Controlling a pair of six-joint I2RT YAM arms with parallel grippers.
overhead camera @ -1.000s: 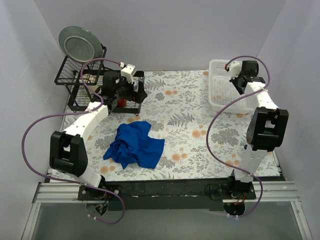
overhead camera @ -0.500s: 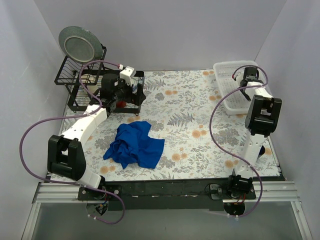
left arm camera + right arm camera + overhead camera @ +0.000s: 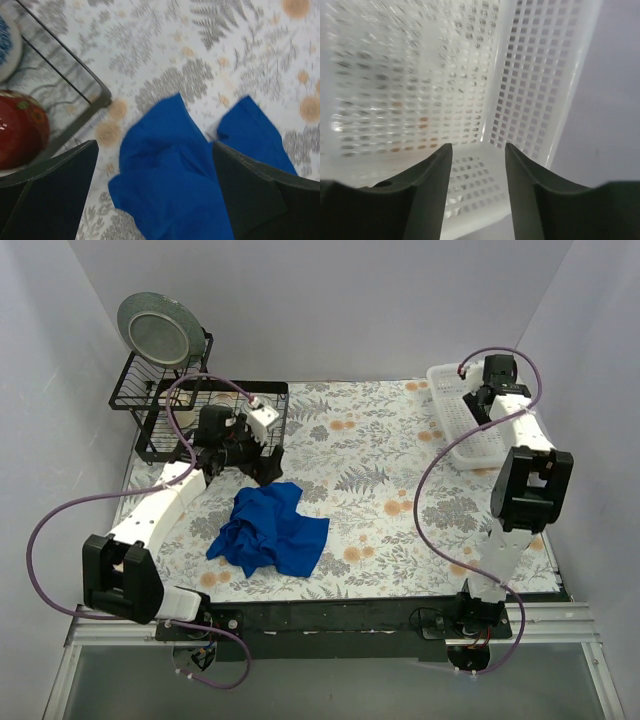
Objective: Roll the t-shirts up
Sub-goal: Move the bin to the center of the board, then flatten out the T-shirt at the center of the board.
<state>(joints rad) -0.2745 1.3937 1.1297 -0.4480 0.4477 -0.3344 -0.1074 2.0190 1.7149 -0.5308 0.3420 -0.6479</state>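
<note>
The royal-blue t-shirt (image 3: 270,530) lies crumpled in a heap on the floral table cover, left of centre. My left gripper (image 3: 258,462) hovers well above its far edge, open wide. In the left wrist view the blue cloth (image 3: 185,175) fills the space between and below the two dark fingers (image 3: 55,185), which do not touch it; the left gripper (image 3: 155,150) holds nothing. My right gripper (image 3: 474,406) is at the far right over the white basket, and its jaws stand apart in the right wrist view (image 3: 476,150).
A white perforated basket (image 3: 468,430) sits tilted against the right wall, its corner (image 3: 520,100) in front of my right fingers. A black wire dish rack (image 3: 165,425) at the back left holds a grey plate (image 3: 157,328) and a red bowl (image 3: 20,127).
My left gripper has swung from the dish rack toward the t-shirt's far edge. The right arm carried the basket toward the right wall, and its jaws have opened.
</note>
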